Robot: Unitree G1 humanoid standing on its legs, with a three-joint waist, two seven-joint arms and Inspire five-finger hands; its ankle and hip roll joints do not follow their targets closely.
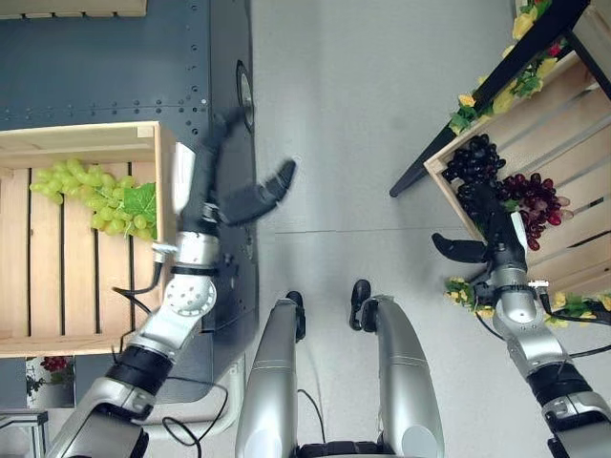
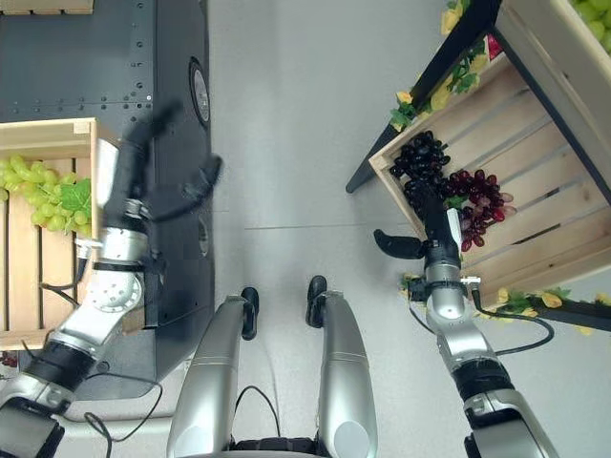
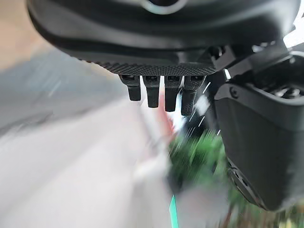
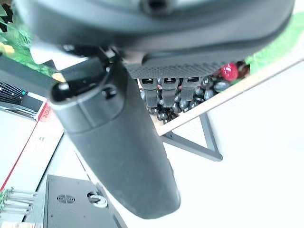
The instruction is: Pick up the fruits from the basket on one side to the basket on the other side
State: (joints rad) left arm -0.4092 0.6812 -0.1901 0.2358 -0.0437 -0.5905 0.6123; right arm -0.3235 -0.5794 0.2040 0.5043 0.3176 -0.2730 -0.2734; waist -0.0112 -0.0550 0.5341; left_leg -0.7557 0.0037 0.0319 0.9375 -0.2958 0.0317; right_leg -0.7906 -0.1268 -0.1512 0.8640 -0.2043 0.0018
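Observation:
A bunch of green grapes (image 1: 91,191) with a leaf lies in the wooden crate (image 1: 76,138) on my left. On my right, a tilted wooden crate (image 1: 563,114) holds dark purple grapes (image 1: 474,160) and red grapes (image 1: 535,196). My left hand (image 1: 202,196) hangs open just outside the left crate's right wall, fingers (image 3: 156,92) straight and empty. My right hand (image 1: 504,243) reaches over the right crate's near edge. Its straight fingers (image 4: 164,90) point at the dark grapes (image 4: 209,88), the thumb (image 4: 118,156) spread wide, and it holds nothing.
A dark metal platform (image 1: 95,67) lies behind and beside the left crate. A black stand leg (image 1: 420,172) props the right crate, which is trimmed with yellow flowers and leaves (image 1: 496,95). Grey floor (image 1: 353,143) separates the crates. Another crate of green grapes (image 2: 592,19) sits far right.

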